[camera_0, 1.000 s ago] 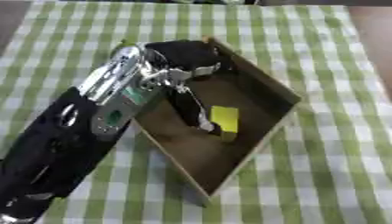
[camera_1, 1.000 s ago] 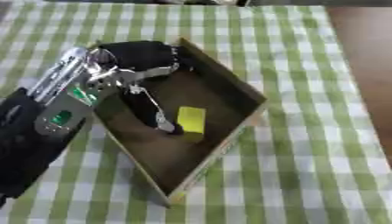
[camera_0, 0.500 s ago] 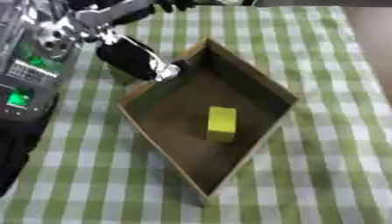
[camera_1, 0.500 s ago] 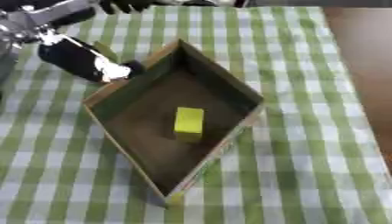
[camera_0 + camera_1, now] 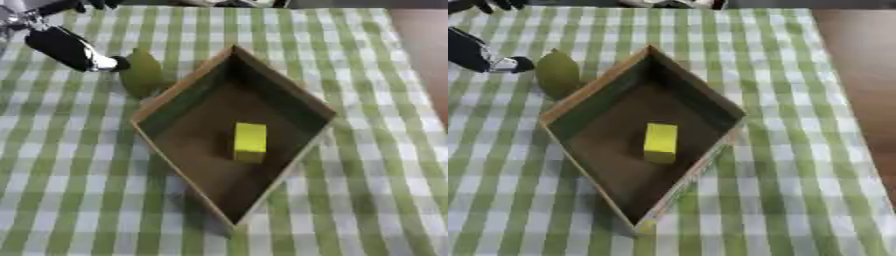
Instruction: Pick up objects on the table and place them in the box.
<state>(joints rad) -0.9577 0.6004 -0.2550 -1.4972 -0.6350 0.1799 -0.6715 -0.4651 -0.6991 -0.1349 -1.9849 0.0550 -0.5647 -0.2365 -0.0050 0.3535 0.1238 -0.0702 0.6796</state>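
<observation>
Left eye view shows the most of the left hand (image 5: 68, 47), which sits in the upper left corner above the green-checked cloth (image 5: 367, 100) on the table. One dark finger with a pale band just before its dark tip points toward a green rounded object (image 5: 142, 72) and ends just beside it; whether they touch cannot be told. The rest of the fingers are blurred and partly cut off by the picture's edge, so whether they are spread or curled cannot be told. More dark fingertip shapes show along the top edge, too blurred to sort out.

In the right eye view the same hand is cropped harder, with only the dark finger and more dark fingertips along the top edge left in view. That view shows more of the bare brown table (image 5: 859, 75) beyond the cloth on the right.

The green object lies on the cloth just outside the box (image 5: 289, 92), against its upper left wall; its lower part is hidden behind that wall, and its shape is too soft to name.

The cardboard box stands open, turned corner-on like a diamond. A yellow block (image 5: 249, 141) lies inside on the box floor, near the middle and apart from the walls.

The right hand appears in neither view.
</observation>
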